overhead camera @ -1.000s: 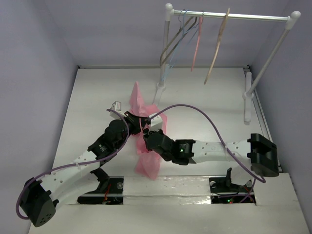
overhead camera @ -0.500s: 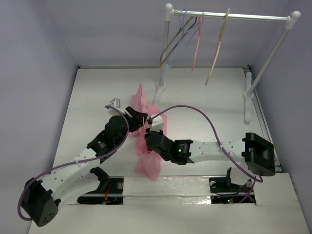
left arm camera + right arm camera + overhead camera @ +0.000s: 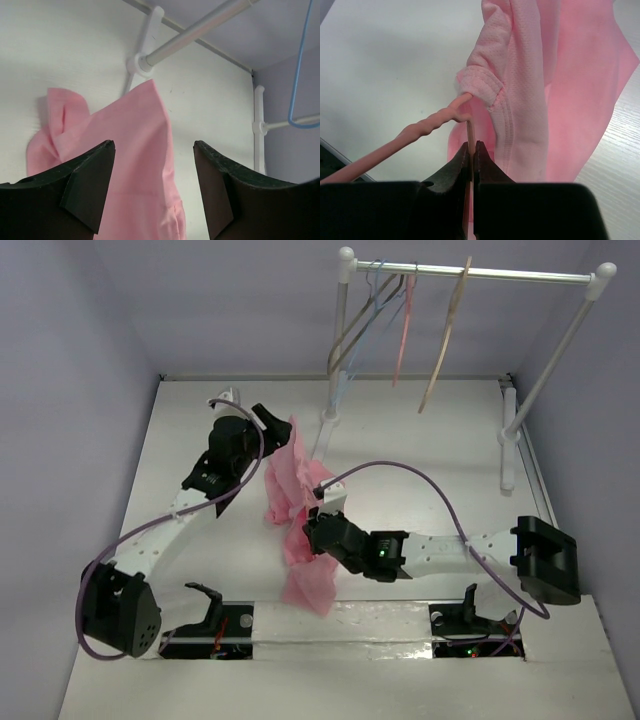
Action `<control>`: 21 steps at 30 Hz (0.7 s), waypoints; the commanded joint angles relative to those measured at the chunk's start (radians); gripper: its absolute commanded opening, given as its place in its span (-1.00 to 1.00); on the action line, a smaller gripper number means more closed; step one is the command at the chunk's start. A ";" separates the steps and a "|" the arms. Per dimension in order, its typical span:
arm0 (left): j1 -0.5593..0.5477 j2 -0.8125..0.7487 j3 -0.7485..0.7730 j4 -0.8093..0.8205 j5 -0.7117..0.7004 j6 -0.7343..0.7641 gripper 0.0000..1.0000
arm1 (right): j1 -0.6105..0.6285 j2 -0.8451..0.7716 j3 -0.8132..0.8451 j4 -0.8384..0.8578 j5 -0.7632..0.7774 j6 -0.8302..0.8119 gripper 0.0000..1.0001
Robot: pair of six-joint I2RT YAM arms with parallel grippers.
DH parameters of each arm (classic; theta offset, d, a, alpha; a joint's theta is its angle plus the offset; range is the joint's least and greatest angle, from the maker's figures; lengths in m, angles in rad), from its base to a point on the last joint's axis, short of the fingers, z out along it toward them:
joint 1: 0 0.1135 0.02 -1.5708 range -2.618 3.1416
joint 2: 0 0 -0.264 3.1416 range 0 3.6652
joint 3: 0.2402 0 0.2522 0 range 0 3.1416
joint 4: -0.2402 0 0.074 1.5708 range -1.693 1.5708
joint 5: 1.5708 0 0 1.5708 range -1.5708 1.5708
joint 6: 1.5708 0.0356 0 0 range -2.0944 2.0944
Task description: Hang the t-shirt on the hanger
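Right gripper [image 3: 471, 148] pinches the hanger [image 3: 434, 120], mostly hidden inside the t-shirt [image 3: 530, 75]

The top external camera sits high behind the arm bases and looks down and forward over the whole desk [image 3: 420, 435] to the clothes rack [image 3: 470, 273] at the far end. The left wrist camera sits just behind the left arm's fingers [image 3: 85, 185]. It looks low across the desk toward the rack's left post, with the t-shirt [image 3: 135, 165] close in front. The right wrist camera peers along the right arm's fingers [image 3: 457, 167], seemingly downward, very near the t-shirt's collar and the hanger [image 3: 420, 127]. All three views share the t-shirt. The top and left wrist views also share that post.
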State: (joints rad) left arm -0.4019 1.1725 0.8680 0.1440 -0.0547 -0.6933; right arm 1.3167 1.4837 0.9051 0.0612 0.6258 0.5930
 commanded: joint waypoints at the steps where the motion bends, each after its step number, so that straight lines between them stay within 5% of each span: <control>1: 0.003 0.036 0.035 0.061 0.104 0.054 0.20 | -0.001 -0.025 -0.014 0.032 -0.008 0.001 -1.00; 14: 0.003 0.154 0.081 0.106 0.079 0.075 0.03 | -0.001 -0.026 -0.021 0.060 -0.043 -0.010 -1.00; 21: 0.003 0.193 0.080 0.132 0.067 0.064 -0.55 | -0.001 -0.026 -0.029 0.065 -0.048 -0.005 -1.00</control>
State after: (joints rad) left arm -0.4023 1.3777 0.9115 0.2085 0.0216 -0.6369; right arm 1.3163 1.4784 0.8871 0.0845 0.5797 0.5949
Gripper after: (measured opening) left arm 0.259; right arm 0.049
